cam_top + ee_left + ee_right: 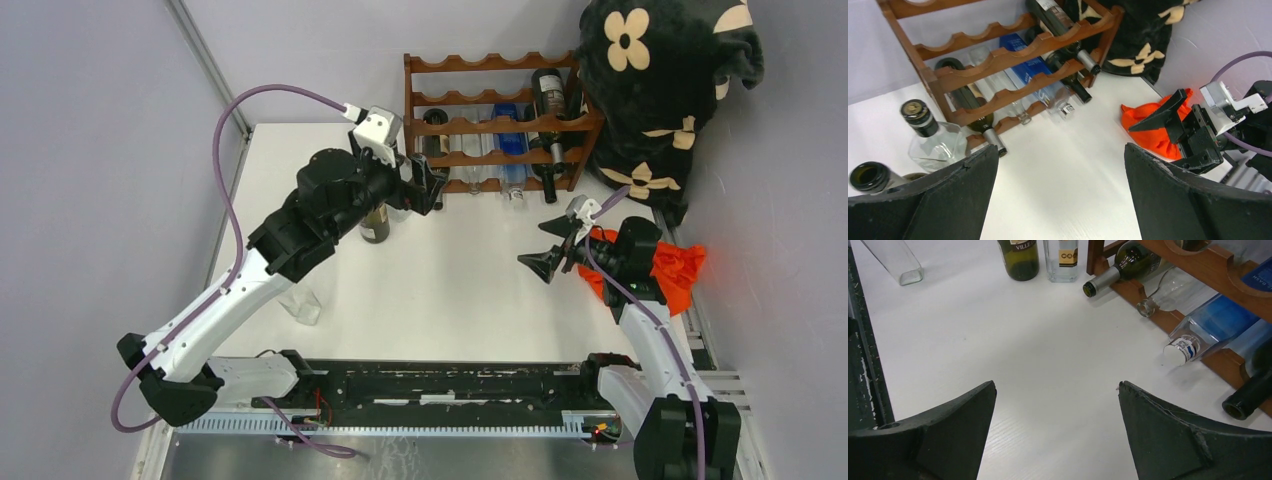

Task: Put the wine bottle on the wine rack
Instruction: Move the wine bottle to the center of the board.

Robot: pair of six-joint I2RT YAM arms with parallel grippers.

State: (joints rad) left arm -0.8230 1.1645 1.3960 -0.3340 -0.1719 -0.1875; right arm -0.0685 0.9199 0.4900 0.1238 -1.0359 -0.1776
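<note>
Hovering wide open and empty, the left gripper (1060,152) sits close to the dark green glass wine bottle (1019,260), upright near the left end of the reddish-brown scalloped wooden wine rack (470,126); right gripper (1056,386) spread, empty too. Grasping, racking: both undone

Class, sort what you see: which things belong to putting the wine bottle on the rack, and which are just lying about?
Belong to the job:
wine rack
green wine bottle, standing on the table
left pincer, open

Lying about:
clear bottle
glass vessel
orange cloth
flowered blanket
</note>
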